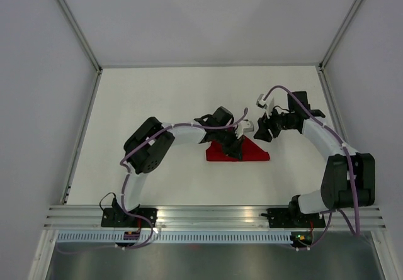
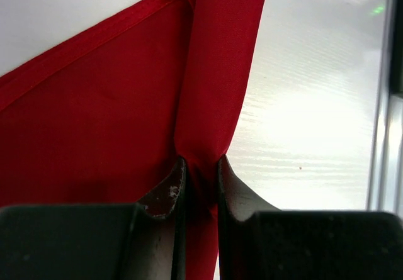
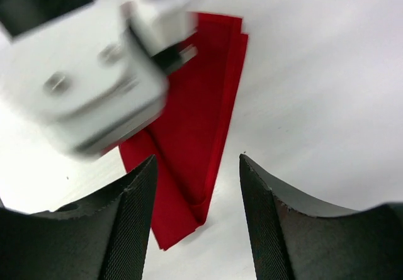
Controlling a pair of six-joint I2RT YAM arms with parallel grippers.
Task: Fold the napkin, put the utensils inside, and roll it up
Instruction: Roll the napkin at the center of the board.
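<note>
The napkin point(image 1: 254, 152) lies folded into a red triangle on the white table. My left gripper point(image 1: 235, 146) comes down on its middle, and in the left wrist view it point(image 2: 201, 167) is shut on a raised fold of the napkin point(image 2: 94, 116), with a strip of cloth rising between the fingers. Just beyond the triangle's right end hangs my right gripper point(image 1: 261, 131). In the right wrist view it point(image 3: 198, 167) stands open above the napkin point(image 3: 201, 104) corner, with nothing between its fingers. The utensils are out of view.
The white table point(image 1: 157, 97) is walled in by white panels with metal posts point(image 1: 75, 22) at the back corners. An aluminium rail point(image 1: 208, 216) runs along the near edge. The left arm's white camera housing point(image 3: 88, 85) sits blurred close above the right gripper's fingers.
</note>
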